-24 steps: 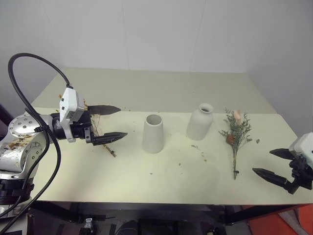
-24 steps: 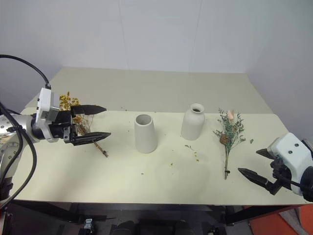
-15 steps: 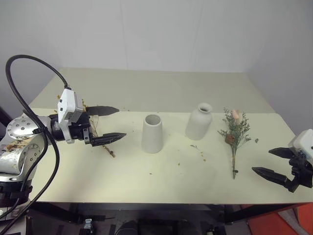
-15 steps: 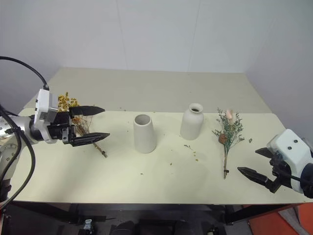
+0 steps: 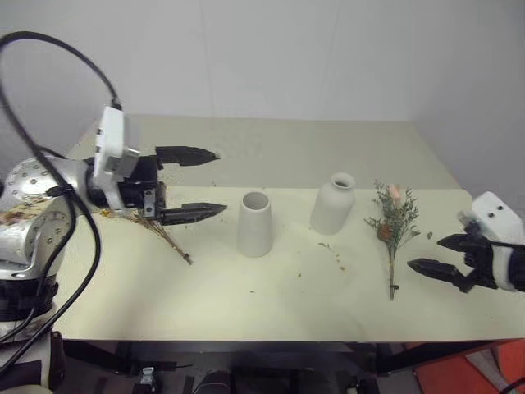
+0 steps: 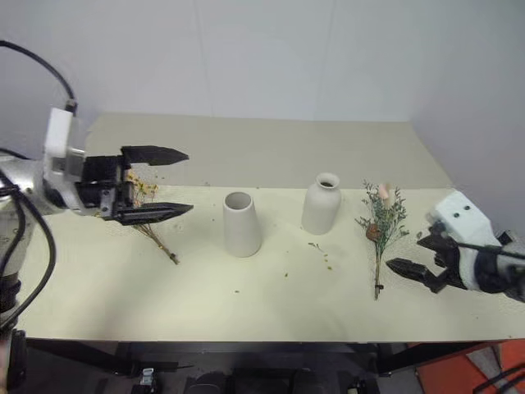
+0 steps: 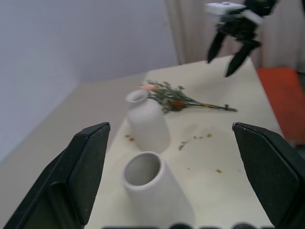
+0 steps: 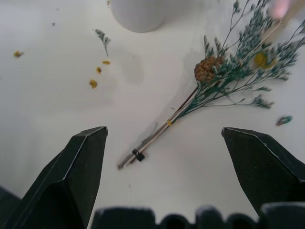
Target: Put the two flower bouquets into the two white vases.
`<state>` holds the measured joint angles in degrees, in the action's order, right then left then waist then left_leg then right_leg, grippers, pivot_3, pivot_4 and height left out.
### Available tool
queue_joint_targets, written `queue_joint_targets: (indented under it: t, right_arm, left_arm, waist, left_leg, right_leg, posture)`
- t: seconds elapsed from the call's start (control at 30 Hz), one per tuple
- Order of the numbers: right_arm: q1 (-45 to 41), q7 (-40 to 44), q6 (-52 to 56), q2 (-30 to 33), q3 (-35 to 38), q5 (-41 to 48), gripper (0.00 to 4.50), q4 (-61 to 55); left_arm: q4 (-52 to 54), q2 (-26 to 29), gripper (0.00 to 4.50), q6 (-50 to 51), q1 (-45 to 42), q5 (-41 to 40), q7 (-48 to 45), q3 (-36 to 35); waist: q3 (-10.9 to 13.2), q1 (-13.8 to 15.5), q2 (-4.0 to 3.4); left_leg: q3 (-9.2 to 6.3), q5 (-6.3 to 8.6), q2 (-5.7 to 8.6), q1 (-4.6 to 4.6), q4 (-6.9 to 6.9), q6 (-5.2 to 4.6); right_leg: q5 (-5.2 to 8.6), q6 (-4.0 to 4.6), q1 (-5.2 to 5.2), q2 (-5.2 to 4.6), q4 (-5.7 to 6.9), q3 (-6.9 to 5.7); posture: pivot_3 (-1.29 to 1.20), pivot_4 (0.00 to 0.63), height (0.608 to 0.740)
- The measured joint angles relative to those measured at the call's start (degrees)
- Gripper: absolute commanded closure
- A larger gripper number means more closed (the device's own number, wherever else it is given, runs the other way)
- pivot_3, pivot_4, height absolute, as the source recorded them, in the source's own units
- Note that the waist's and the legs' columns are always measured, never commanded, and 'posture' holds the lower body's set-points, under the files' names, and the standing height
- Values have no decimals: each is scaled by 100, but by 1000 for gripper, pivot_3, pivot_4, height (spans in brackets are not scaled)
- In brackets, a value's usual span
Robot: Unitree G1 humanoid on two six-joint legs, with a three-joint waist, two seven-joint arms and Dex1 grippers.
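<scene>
The yellow bouquet [image 6: 146, 194] lies on the table at the left, its stem [image 5: 171, 245] pointing toward the front. My left gripper [image 5: 205, 182] hovers open above it, empty, pointing toward the cone vase [image 5: 255, 223]. To the right of that vase stands the bottle vase [image 5: 332, 203]. Both vases are upright and empty. The grey-green bouquet [image 5: 395, 222] lies flat to the right of the bottle vase, stem end [image 8: 136, 155] toward the front. My right gripper [image 5: 426, 254] is open just right of that stem, with nothing in it.
Small flower crumbs [image 5: 336, 256] are scattered on the table in front of the vases. A second table surface [image 5: 287, 148] extends behind, up to the white wall. Something orange [image 5: 459, 373] sits on the floor below the table's right front corner.
My left gripper has risen a little higher above the yellow bouquet, which stays lying there. My right gripper has moved inward toward the grey-green bouquet's stem.
</scene>
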<state>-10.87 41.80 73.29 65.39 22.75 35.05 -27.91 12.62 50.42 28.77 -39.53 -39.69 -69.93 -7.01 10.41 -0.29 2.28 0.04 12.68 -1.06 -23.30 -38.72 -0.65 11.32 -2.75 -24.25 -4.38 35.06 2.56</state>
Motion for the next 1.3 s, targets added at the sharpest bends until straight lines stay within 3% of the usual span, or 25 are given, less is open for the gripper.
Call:
queue_joint_targets:
  t: [0.17, 0.37, 0.67, 1.13, 1.23, 1.3]
  right_arm:
    - [-2172, -1059, 1305, -1019, -1140, -370, 0, 1416]
    - [-3252, -1916, 1859, -1762, -1426, -998, 0, 2915]
    - [-3320, -2498, 1874, -2217, -1310, -1239, 0, 3510]
    - [-3279, -2554, 1874, -2460, -1304, -1230, 0, 3911]
    - [-3279, -2473, 1874, -2460, -1338, -1216, 561, 4035]
    - [-3282, -2422, 1873, -2459, -1338, -1190, 1207, 4104]
  left_arm:
    - [-212, -557, 20, 7, -803, 265, -11, 720]
    - [-524, -1155, 20, -150, -1051, 851, -103, 1486]
    - [-984, -1739, 20, -289, -1280, 1393, -276, 2043]
    - [-1121, -1931, 20, -486, -1489, 1772, -478, 2223]
    - [-1117, -1911, 0, -485, -1489, 1813, -488, 2221]
    - [-1098, -1887, 0, -482, -1488, 1818, -491, 2221]
  waist:
    - [-1, -61, 3]
    - [0, -44, -1]
    - [2, -55, -5]
    - [1, -85, -7]
    - [1, -86, -7]
    - [1, -89, -7]
  left_leg:
    - [-2, 0, 6, -6, -6, 0]
    - [-8, 2, 9, -31, 15, -4]
    - [-11, 2, 15, -46, 4, -6]
    - [-11, 1, 14, -42, -4, -7]
    - [-11, 1, 14, -42, -3, -7]
    - [-12, 1, 13, -42, -3, -7]
  right_leg:
    - [-15, -15, -1, 0, 0, 6]
    - [-40, 5, -24, 1, -3, 1]
    - [-43, 0, -35, -2, 4, 1]
    - [-46, -3, -32, -1, 6, 5]
    - [-46, -3, -32, -1, 6, 5]
    - [-46, -3, -32, -1, 6, 5]
  posture:
    - [0, 150, 740]
    - [0, 150, 740]
    - [0, 150, 740]
    - [0, 150, 740]
    - [0, 150, 740]
    - [0, 150, 740]
